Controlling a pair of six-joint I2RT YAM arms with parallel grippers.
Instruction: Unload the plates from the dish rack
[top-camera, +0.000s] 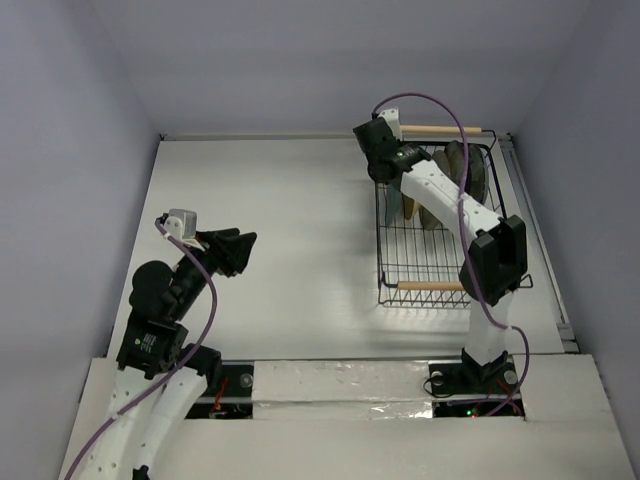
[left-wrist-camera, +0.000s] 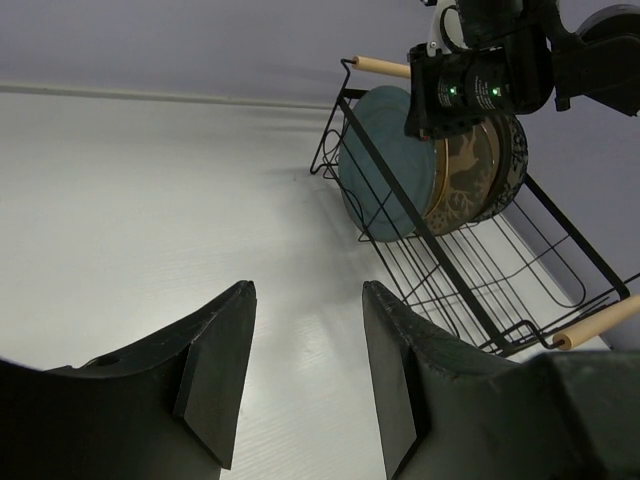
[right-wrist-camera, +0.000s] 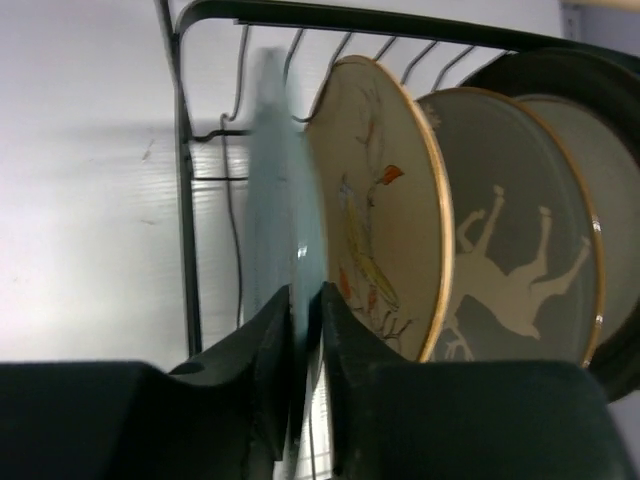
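The white surface (top-camera: 290, 230) is boxed in by plain pale lavender walls (top-camera: 300, 60) at the back and on both sides. A strip of crinkled silvery tape (top-camera: 340, 385) runs along its near edge. The dish rack (top-camera: 381, 235) stands on it at the far right, with the plates (top-camera: 465, 170) upright at its far end. The right end effector (right-wrist-camera: 306, 320) pinches the rim of the teal plate (right-wrist-camera: 275, 200), the outermost one in the row, just beside a beige plate (right-wrist-camera: 370, 200). The left end effector (left-wrist-camera: 307, 290) hovers over bare surface on the left with its fingers spread, well apart from the rack.
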